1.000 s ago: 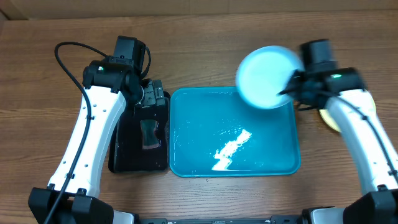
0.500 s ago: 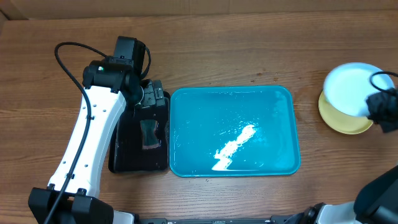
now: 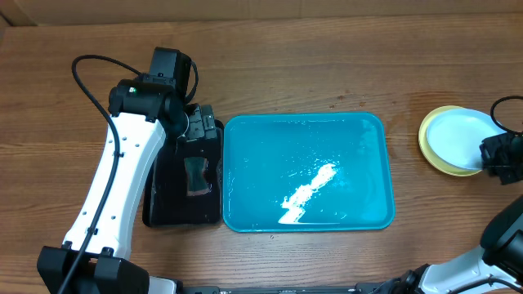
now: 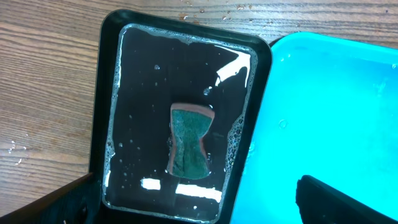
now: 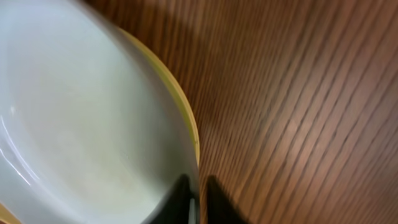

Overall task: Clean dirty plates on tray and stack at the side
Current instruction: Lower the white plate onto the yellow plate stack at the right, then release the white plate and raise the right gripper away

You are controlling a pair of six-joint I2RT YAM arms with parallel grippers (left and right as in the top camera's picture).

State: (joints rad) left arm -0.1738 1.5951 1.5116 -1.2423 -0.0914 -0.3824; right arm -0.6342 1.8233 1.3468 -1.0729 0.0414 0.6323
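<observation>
Overhead: the large glossy cyan-blue rectangular plastic tray point(image 3: 245, 155) is lying mid-table, catching a white streak of glare. Well to its right, on the brown wooden table point(image 3: 327, 65), a light cyan round plastic plate with a white centre point(image 3: 456, 139) is resting off-centre on a pale yellow-green round plastic plate point(image 3: 428, 145). The right gripper point(image 3: 498, 155) is sitting at the cyan plate's right edge. The left gripper point(image 3: 194, 124) is hovering over a smaller black rectangular tray point(image 3: 163, 196), which is lying just beside the cyan-blue tray.

Left wrist: the black tray is holding soapy water and a green, reddish-edged sponge point(image 4: 188, 140). The left jaws are standing spread wide, grasping nothing.

Right wrist: the dark fingers point(image 5: 181, 198) are standing nearly closed, pinching the cyan plate's rim.
</observation>
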